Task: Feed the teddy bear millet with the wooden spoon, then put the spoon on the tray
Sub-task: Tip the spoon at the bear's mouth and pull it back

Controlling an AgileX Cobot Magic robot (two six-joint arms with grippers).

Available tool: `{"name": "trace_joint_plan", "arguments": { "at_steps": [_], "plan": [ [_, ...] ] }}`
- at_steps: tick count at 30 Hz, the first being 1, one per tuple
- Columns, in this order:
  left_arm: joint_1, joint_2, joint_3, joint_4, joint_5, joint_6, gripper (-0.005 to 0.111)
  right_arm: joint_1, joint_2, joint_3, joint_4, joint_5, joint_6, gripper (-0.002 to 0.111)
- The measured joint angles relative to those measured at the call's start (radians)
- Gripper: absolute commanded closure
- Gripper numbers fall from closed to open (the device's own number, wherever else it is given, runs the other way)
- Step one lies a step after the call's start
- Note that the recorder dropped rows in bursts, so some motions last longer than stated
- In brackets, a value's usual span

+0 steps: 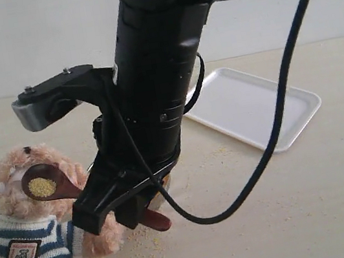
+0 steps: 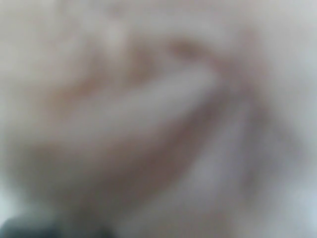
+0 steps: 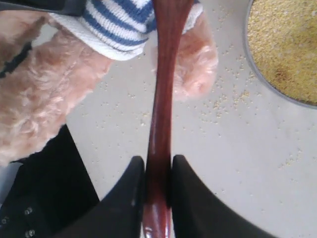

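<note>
One teddy bear, one wooden spoon, one tray, one metal bowl of millet

**Where everything sits**

In the exterior view we find the teddy bear at eight o'clock on the table. The tray lies flat at two o'clock, well apart from it. Between them, the right gripper has the wooden spoon by its handle. The spoon's bowl sits at nine o'clock of the gripper, in front of the bear's face, with millet in it. More millet lies scattered on the table near six o'clock. In the right wrist view the metal bowl stands near the bear's arm, not touching it, with millet inside.
</note>
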Motion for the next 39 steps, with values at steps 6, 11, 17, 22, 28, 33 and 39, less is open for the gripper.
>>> {"name": "trace_joint_plan", "arguments": {
  "at_steps": [6,11,17,22,28,33,39],
  "plan": [
    [0.000,0.000,0.000,0.000,0.000,0.000,0.102,0.018,0.022,-0.018,-0.060,-0.033,0.010,0.107],
    [0.000,0.000,0.000,0.000,0.000,0.000,0.102,0.036,0.051,-0.028,-0.099,-0.049,0.010,0.107],
    [0.000,0.000,0.000,0.000,0.000,0.000,0.102,0.093,0.064,-0.034,-0.266,-0.078,0.036,0.107],
    [0.000,0.000,0.000,0.000,0.000,0.000,0.102,0.171,0.064,-0.038,-0.501,-0.102,0.073,0.107],
    [0.000,0.000,0.000,0.000,0.000,0.000,0.102,0.272,0.064,-0.038,-0.715,-0.124,0.149,0.107],
    [0.000,0.000,0.000,0.000,0.000,0.000,0.102,0.321,0.064,-0.038,-0.861,-0.106,0.199,0.107],
    [0.000,0.000,0.000,0.000,0.000,0.000,0.102,0.359,0.064,-0.038,-0.963,-0.058,0.243,0.107]
  ]
}}
